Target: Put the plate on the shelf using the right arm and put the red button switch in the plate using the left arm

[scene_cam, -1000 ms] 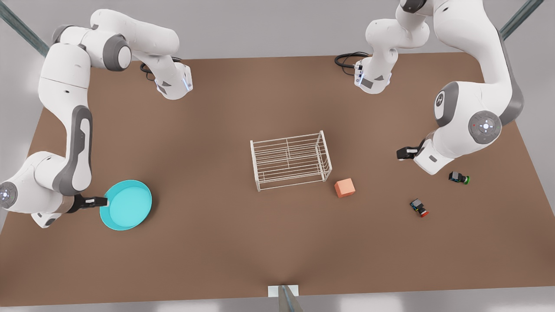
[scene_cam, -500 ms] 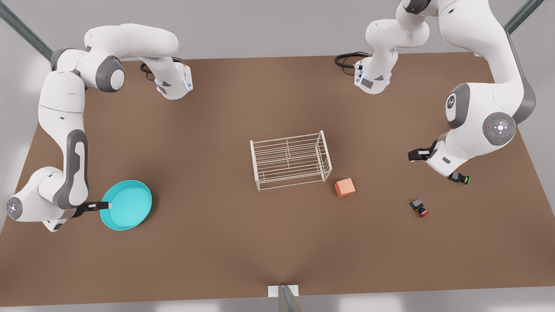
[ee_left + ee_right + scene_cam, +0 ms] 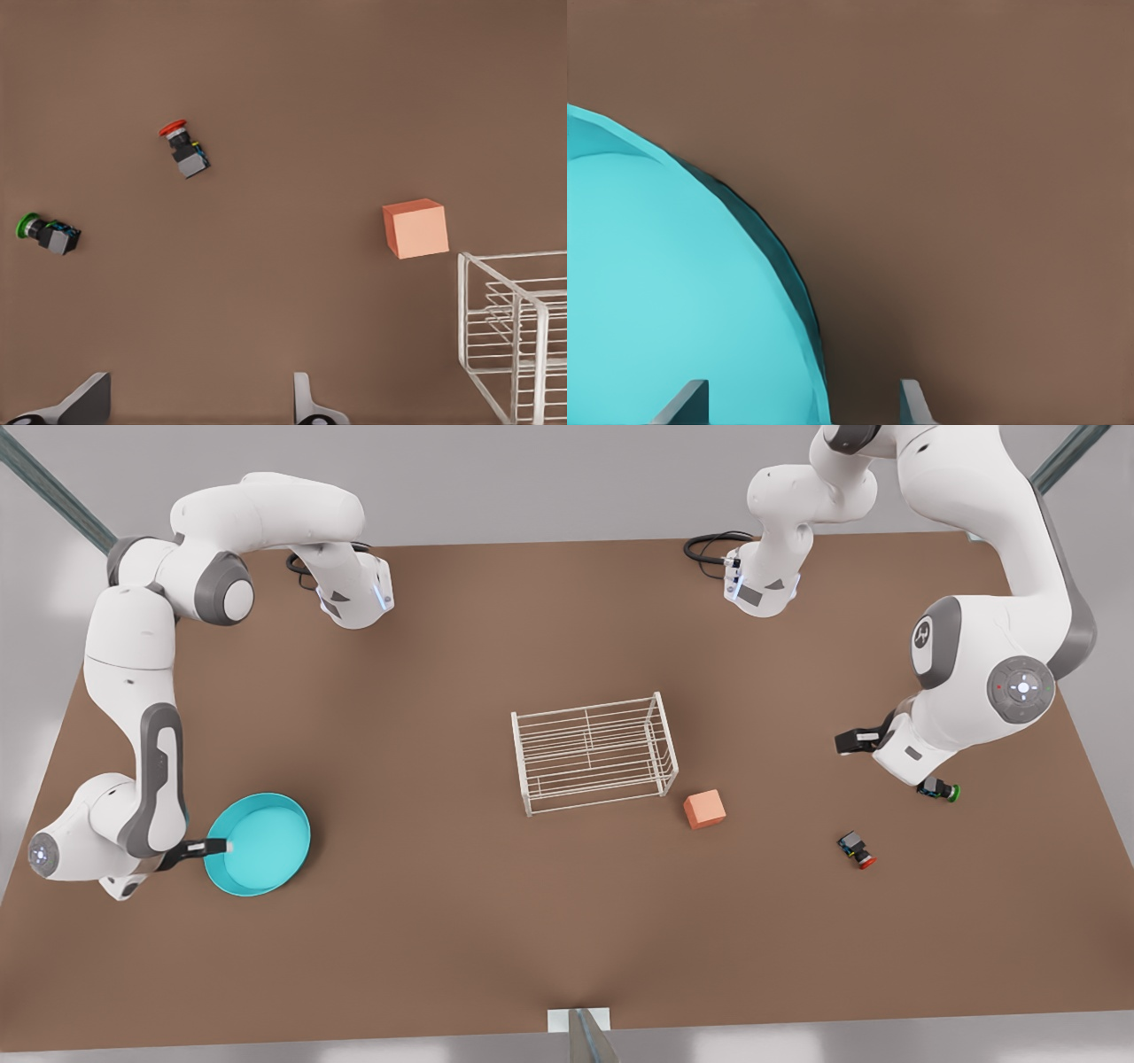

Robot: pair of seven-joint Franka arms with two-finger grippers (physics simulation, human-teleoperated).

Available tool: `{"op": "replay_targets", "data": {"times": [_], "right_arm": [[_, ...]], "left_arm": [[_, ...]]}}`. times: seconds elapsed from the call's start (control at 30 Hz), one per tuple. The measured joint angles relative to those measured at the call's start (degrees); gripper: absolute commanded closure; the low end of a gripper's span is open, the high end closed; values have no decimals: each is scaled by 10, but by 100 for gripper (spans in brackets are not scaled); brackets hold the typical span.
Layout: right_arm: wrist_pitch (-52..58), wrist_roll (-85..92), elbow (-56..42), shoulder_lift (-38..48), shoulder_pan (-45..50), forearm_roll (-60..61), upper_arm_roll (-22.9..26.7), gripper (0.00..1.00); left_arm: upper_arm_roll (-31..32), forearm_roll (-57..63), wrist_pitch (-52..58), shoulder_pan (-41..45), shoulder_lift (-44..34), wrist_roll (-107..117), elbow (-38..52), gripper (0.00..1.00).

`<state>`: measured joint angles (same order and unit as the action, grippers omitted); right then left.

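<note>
1. Turquoise, round and shallow, the glossy plate [image 3: 259, 844] lies flat on the brown bench [image 3: 461, 921] toward 8 o'clock in the front view, well apart from the white wire shelf [image 3: 594, 753] at the bench's middle.
2. The right end effector [image 3: 215, 847] sits at the plate's rim on the side at 9 o'clock; in the right wrist view its fingers [image 3: 682, 403] stand wide, 1 over the plate's floor and 1 outside the rim, not closed on it.
3. The small dark red button switch [image 3: 857, 850] with its round red cap lies on its side toward 4 o'clock of the shelf, untouched; in the left wrist view it appears again [image 3: 183, 150].
4. A like switch with a green cap [image 3: 939, 788] lies near it, toward 2 o'clock of the red one, just beside the left arm's wrist.
5. An orange cube [image 3: 704, 809] rests just beside the shelf's corner at 4 o'clock, not touching it.
6. The left end effector [image 3: 199, 403] hangs above the bench beside the green-capped switch, its fingers spread wide and holding nothing.
</note>
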<state>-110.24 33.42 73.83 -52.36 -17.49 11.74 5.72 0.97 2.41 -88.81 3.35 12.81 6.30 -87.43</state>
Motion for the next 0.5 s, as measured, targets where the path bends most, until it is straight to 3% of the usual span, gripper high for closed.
{"op": "replay_targets", "data": {"times": [0.5], "right_arm": [[-30, 22, -2, -12, 0, 10, 0, 41]], "left_arm": [[0, 0, 1, 0, 0, -1, 0, 0]]}}
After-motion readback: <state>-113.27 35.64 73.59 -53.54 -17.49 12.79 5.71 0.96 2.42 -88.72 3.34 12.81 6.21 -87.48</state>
